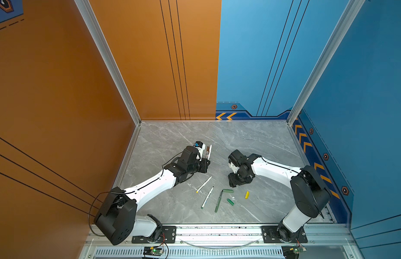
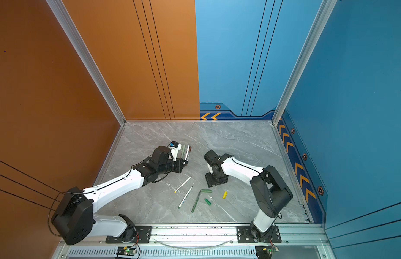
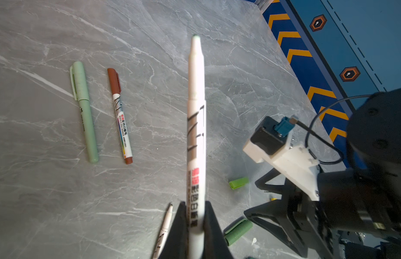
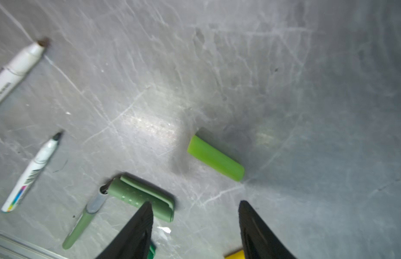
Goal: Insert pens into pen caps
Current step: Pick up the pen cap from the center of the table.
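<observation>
Grey marbled desk (image 1: 251,139). Reaching in from the near rail (image 1: 217,231): left arm (image 1: 150,186) and right arm (image 1: 273,168), wrists well apart.

Left pincer (image 3: 195,208) clamped tight on a white pen (image 3: 195,125). Uncapped, pale green tip pointing away from the jaws, held above the desk.

Right pincer (image 4: 195,203) spread wide and holding nothing, low over the desk. Bright green cap (image 4: 215,158) lying flat just ahead of the gap between the jaws.

Beyond the left pincer, side by side and not touching: sage-green pen (image 3: 85,112) and brown pen (image 3: 120,116), both capped.

Between the arms, nearer the rail, uncapped and flat on the desk, roughly parallel:
- yellow-ended white pen (image 1: 204,184)
- dark-green-ended white pen (image 1: 207,197)
- dark green pen (image 1: 218,200)

At the dark green pen's tip, set crosswise and just beside it: dull green cap (image 1: 228,191). Near that, apart: smaller dark green cap (image 1: 230,202). Further toward the right arm, alone: yellow cap (image 1: 247,194).
</observation>
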Tool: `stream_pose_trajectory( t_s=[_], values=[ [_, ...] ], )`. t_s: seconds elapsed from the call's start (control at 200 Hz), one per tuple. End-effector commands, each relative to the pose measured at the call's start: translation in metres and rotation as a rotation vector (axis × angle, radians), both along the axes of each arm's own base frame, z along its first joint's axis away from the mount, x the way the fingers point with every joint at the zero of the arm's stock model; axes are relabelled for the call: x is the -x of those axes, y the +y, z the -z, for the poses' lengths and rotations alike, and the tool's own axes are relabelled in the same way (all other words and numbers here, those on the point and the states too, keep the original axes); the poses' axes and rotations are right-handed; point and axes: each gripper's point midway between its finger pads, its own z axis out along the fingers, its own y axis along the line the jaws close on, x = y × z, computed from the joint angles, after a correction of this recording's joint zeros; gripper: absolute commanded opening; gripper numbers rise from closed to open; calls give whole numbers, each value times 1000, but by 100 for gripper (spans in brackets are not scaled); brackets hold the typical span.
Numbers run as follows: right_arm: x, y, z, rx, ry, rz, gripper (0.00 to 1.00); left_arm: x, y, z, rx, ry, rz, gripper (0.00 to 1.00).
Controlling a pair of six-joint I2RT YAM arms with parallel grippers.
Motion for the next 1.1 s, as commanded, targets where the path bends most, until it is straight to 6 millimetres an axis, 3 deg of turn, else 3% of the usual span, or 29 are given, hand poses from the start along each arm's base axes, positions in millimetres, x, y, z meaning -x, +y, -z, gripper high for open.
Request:
stream_pose_trajectory(
  t_s=[0.0, 0.135, 0.31, 0.521, 0.821, 1.091],
  values=[
    [-12, -2, -4, 52, -34, -53, 63, 4, -1, 2, 16, 18, 27, 0],
    [-20, -3, 0, 84, -47, -60, 64, 4, 0, 3, 13, 18, 29, 0],
    [-29, -3, 10, 110, -38, -73, 71, 4, -1, 5, 12, 23, 31, 0],
    [-27, 3, 19, 92, 6, -79, 68, 2, 2, 4, 11, 19, 21, 0],
    [-1, 2, 24, 86, 67, -65, 50, -1, 3, 3, 13, 21, 15, 0],
    [1, 3, 31, 117, 70, -60, 29, -2, 3, 1, 20, 21, 14, 0]
  ],
)
